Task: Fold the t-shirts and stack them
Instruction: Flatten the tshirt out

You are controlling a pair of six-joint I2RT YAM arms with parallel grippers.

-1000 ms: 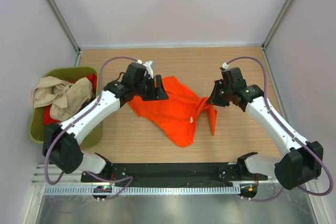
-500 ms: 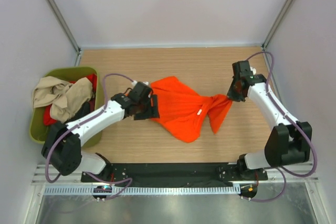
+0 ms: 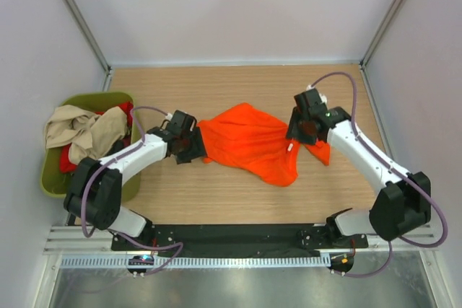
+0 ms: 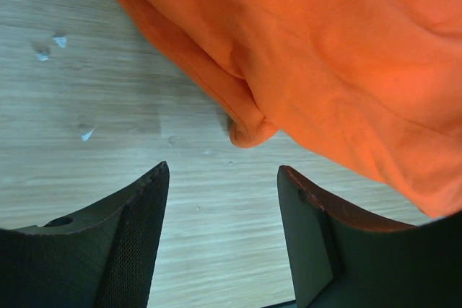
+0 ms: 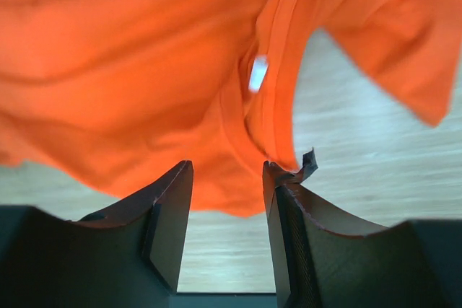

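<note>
Across the whole top view ran the wooden surface (image 3: 238,84), the biggest thing there. On it, in the middle of the frame, the orange t-shirt (image 3: 249,142) lay loose and wrinkled. At the left edge sat the green tub (image 3: 86,97). A beige t-shirt (image 3: 76,131) was heaped on top of it, and a red t-shirt (image 3: 124,115) peeked out beside that.

The left tool (image 4: 224,174) was down low at the left end of the orange t-shirt. Its jaws stood apart with only bare wood between them, and the shirt's hem was just past their tips. The right tool (image 5: 227,167) was over the folds at the right end of the shirt. Its jaws stood apart too and pinched nothing. A small white tag (image 5: 258,73) showed on the cloth close to it.
</note>
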